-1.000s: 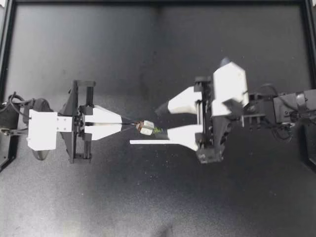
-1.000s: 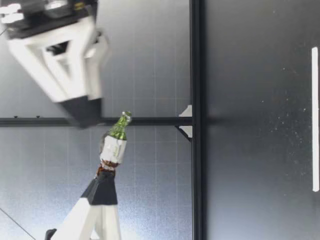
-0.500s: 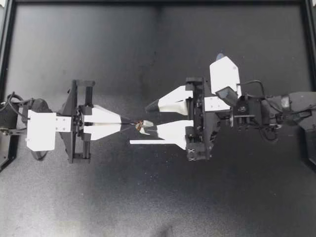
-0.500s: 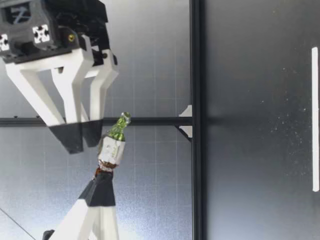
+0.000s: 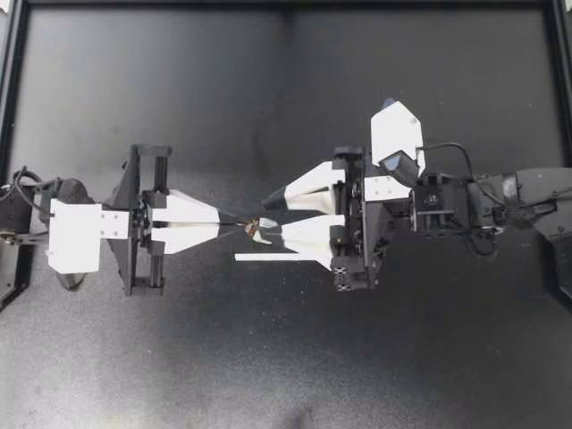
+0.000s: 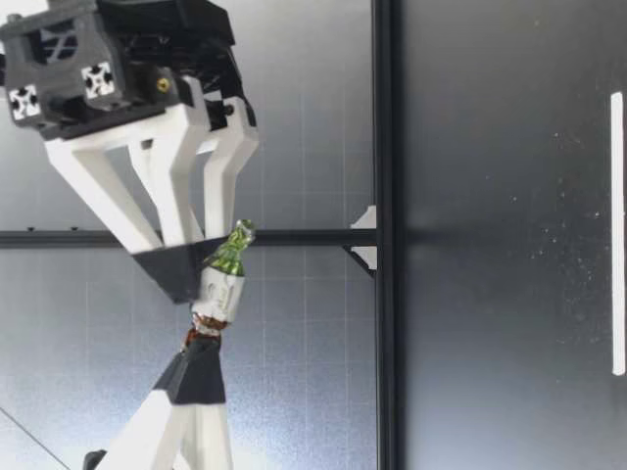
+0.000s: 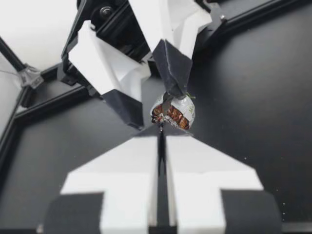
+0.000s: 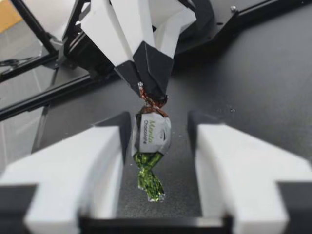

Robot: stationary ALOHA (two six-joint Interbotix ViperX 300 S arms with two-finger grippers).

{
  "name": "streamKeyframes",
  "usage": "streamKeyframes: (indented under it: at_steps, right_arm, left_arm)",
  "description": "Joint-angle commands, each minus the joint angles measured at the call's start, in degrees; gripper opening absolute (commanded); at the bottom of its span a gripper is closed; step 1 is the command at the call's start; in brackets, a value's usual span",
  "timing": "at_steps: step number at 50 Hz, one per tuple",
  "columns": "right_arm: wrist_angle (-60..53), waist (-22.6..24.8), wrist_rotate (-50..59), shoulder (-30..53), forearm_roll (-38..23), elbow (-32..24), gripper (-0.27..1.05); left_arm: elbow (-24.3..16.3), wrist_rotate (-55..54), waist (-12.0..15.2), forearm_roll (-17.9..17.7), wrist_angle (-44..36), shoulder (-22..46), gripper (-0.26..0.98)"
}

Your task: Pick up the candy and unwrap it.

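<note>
Top view: we record our left gripper (image 5: 241, 223) pinched tight on one twisted end of the candy (image 5: 255, 228), above the middle of the table (image 5: 179, 357). Our right gripper (image 5: 271, 219) has its fingers parted either side of the candy.

Low view: the candy (image 6: 223, 284) hangs well clear of the table.

Left wrist view: the brown twist (image 7: 165, 114) is clamped at the fingertips.

Right wrist view: the candy's body lies between spread fingers, and the green twist (image 8: 148, 178) is free.
</note>
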Motion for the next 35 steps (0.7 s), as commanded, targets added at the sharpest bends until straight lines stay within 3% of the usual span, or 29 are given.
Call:
streamKeyframes:
  at_steps: [1,11,17,35]
  right_arm:
    - [-0.2,-0.3,0.1,-0.6,-0.1,-1.3,0.32]
    - [1.2,-0.7,0.0,-0.5,-1.0,-1.4,-0.01]
    - [1.6,-0.8,-0.7,-0.8,-1.1,-1.4,-0.14]
    - [1.7,-1.2,-5.5,-1.1,-1.1,-2.8,-0.19]
  left_arm:
    - [-1.1,0.1,0.1,0.1,-0.4,-1.1,-0.15]
    - [-1.1,0.1,0.1,0.1,-0.7,-1.0,-0.15]
    - [-0.8,0.1,0.0,0.1,-1.2,-1.1,-0.15]
    - [0.6,-1.5,0.1,-0.8,-1.5,-0.7,-0.11]
